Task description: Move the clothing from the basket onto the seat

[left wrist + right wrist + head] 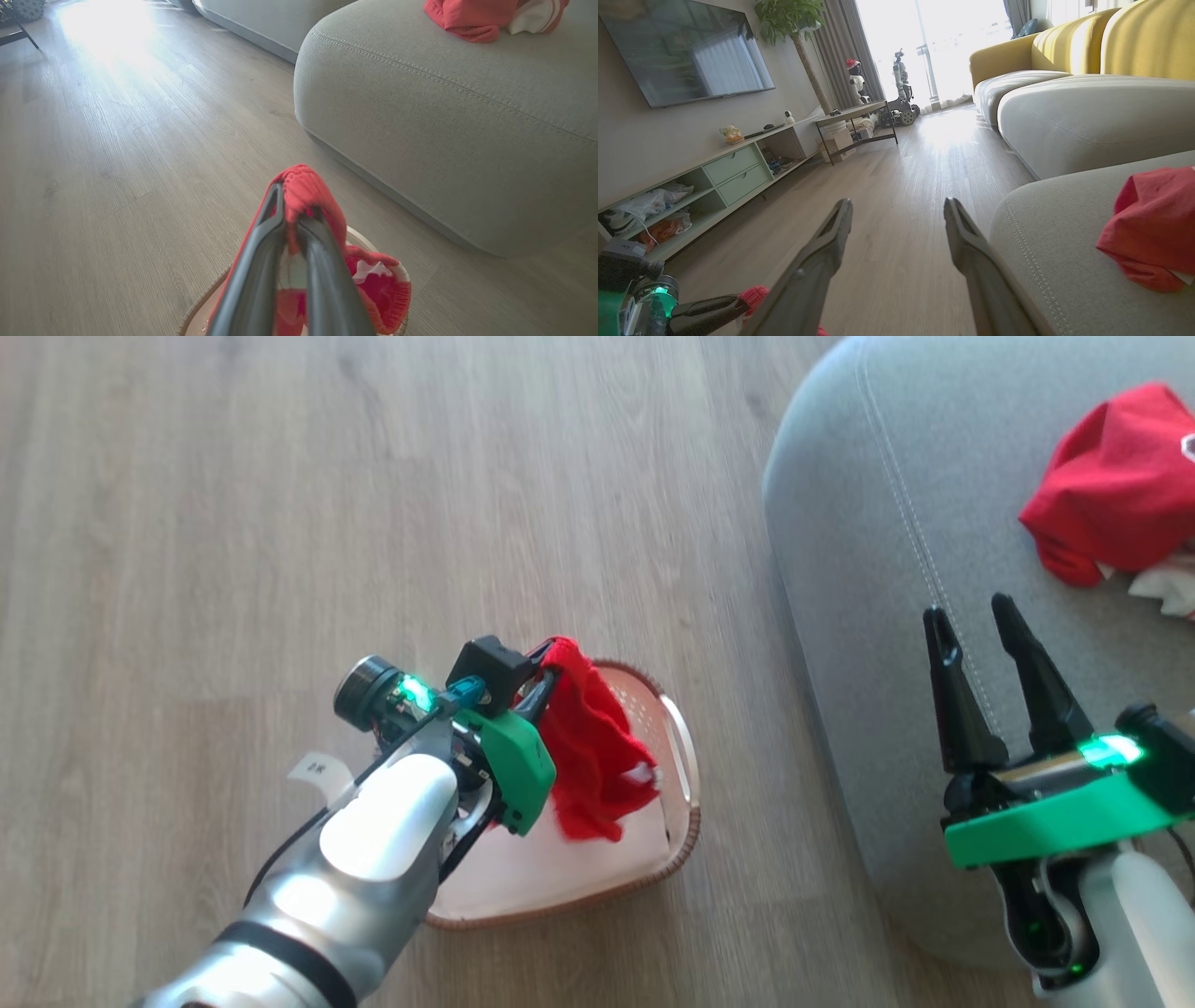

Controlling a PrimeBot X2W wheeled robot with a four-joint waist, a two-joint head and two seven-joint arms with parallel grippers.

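Wood floor (233, 523) with the grey seat (887, 709) at the right, and the cream basket (689, 831) on the floor just beside it. One loose red garment (1116, 490) lies on the seat; the held red garment (593, 756) hangs over the basket, pinched tight in the left gripper (544, 670). Right gripper (971, 609) hovers over the seat edge, jaws spread wide, nothing in them.

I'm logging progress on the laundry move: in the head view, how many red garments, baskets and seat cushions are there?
Red garments: 2, one over the basket, one on the seat
Baskets: 1
Seat cushions: 1
Total: 4
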